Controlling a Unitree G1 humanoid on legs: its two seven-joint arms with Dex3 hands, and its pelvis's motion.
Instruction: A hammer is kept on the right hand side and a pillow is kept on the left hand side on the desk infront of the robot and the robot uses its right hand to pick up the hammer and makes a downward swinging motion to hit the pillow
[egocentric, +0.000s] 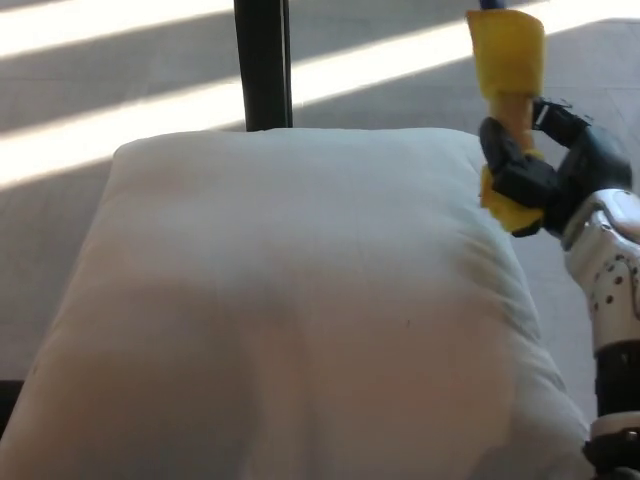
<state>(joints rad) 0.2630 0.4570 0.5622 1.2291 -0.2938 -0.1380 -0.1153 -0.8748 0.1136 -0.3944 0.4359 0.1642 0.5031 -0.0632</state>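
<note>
At the upper right of the head view, the robot's right hand (545, 175) is raised above the far right corner of the white pillow (290, 310). Its black thumb and fingers (505, 160) are wrapped tight around the yellow handle of the hammer (508, 70), so the hand is closed on the tool. The handle stands nearly upright out of the top of the fist, with a wider yellow wrap above the fingers and a short yellow end showing below them. Only a small bit of blue shows where the handle meets the top edge of the picture; the metal head is cut off there and cannot be seen. Below and to the right of the hand, the silver forearm (610, 290) runs down along the picture's right edge.

To the left of the hand and below it, the pillow fills most of the view, lying flat with soft creases along its right side. The fist overlaps the pillow's far right corner in the picture; whether it touches the fabric cannot be told. Far to the left of the hand, beyond the pillow's far edge, a dark upright post (263, 65) stands against the grey floor (120, 80), which is crossed by bright bands of sunlight. The left hand does not show.
</note>
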